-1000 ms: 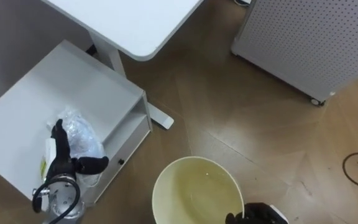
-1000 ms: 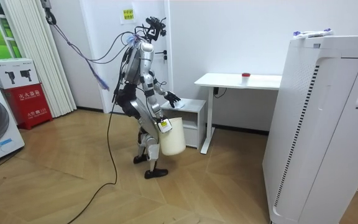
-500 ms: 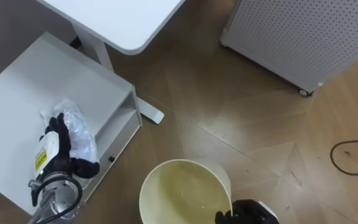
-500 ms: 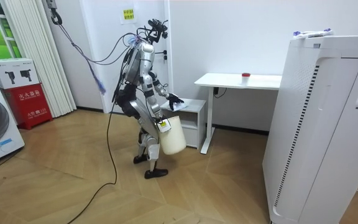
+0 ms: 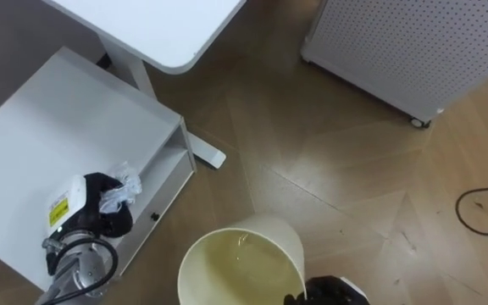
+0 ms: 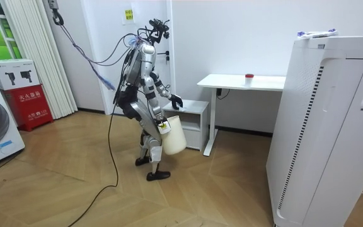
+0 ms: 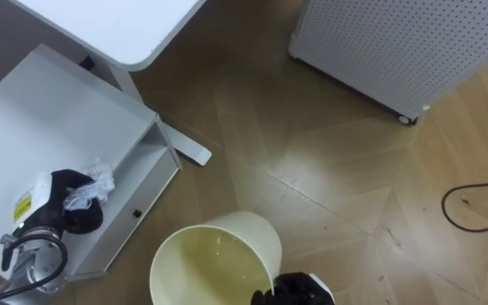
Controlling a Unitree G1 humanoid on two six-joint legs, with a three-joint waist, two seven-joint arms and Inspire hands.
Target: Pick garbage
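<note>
A crumpled clear plastic wrap lies on top of a low white cabinet at the lower left. My left hand is over it, fingers curled round the wrap, which sticks out to the right of the hand. A cream round bin, with nothing in it, hangs in front of me with its mouth up. My right hand grips its rim at the bottom edge. In the room view I stand bent slightly forward at the cabinet, with the bin at my side.
A white desk overhangs the cabinet at the top left, its foot on the wooden floor. A white perforated unit on castors stands at the top right. The room view has a tall white appliance on its right.
My left hand's fingers have curled down round the plastic wrap and bunched it up. The bin has shifted a little to the left in the picture.
</note>
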